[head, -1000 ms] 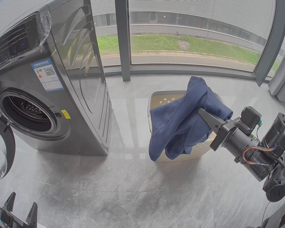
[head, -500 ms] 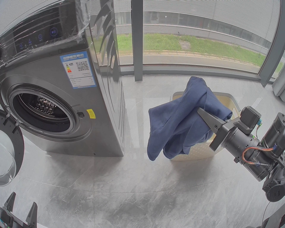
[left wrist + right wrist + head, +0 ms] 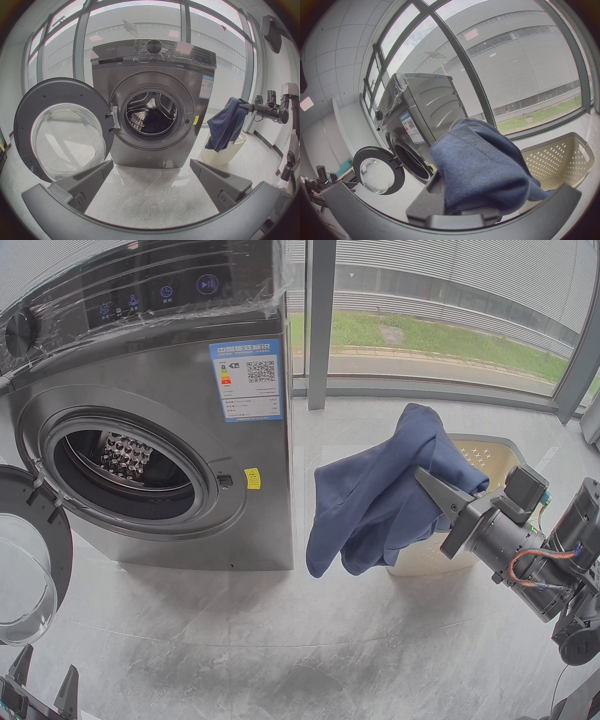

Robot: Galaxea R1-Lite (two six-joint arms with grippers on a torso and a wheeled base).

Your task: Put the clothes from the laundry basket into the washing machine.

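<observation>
A dark blue garment [image 3: 375, 496] hangs off the floor from my right gripper [image 3: 432, 482], which is shut on its upper folds. It dangles between the grey washing machine [image 3: 187, 384] and the cream laundry basket [image 3: 494, 455], whose visible inside holds no clothes. The machine's round door [image 3: 31, 552] is swung wide, and the drum holds dark blue cloth at its bottom. My left gripper [image 3: 150, 162] is low before the machine, open, with nothing between its fingers. Seen from the right wrist, the blue garment [image 3: 481, 168] drapes over the fingers.
Glossy grey floor [image 3: 281, 640] spreads in front of the machine and basket. A window wall with a grey pillar [image 3: 322, 321] runs behind them. The open door juts out on the machine's left side.
The head camera has swung toward the washing machine, so the machine and basket sit further right in the picture. The right gripper still holds the blue garment at the same height.
</observation>
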